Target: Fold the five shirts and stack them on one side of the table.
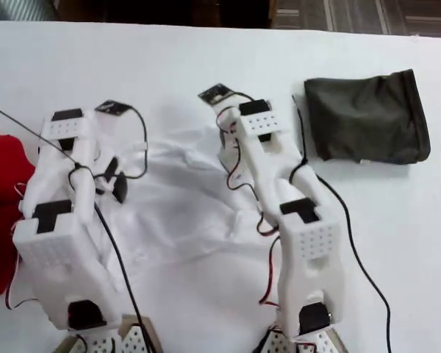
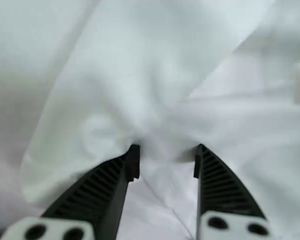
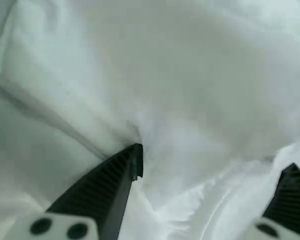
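Left pincer (image 2: 165, 161), left wrist view: two black ribbed fingers (image 2: 110, 190), jaws moderately apart. Both tips are pressed into the white shirt (image 2: 140, 80), and a soft bulge of cloth rises into the gap between them.

Right pincer (image 3: 212, 169), right wrist view: jaws set wide. One black finger (image 3: 110, 185) has its tip dug into a crease of the same white shirt. The other tip sits at the picture's edge, with loose rumpled cloth across the gap.

White shirt, high view: unfolded and crumpled, spread on the bench (image 1: 206, 59) between and under the two arms. Its margins are hard to tell from the white bench top.

Left arm (image 1: 55, 220), high view: white housing, standing over the left part of the white shirt, wrist bent down toward the cloth.

Right arm (image 1: 309, 243), high view: white housing, standing over the right part of the white shirt, wrist at the shirt's far edge.

Red shirt (image 1: 4, 191), high view: bunched, unfolded, at the left edge of the bench just beside the left arm, partly cut off by the frame.

Dark shirt (image 1: 367, 118), high view: olive-grey, folded to a rough rectangle. It lies flat at the far right of the bench, apart from the white shirt and near the right arm's wrist.
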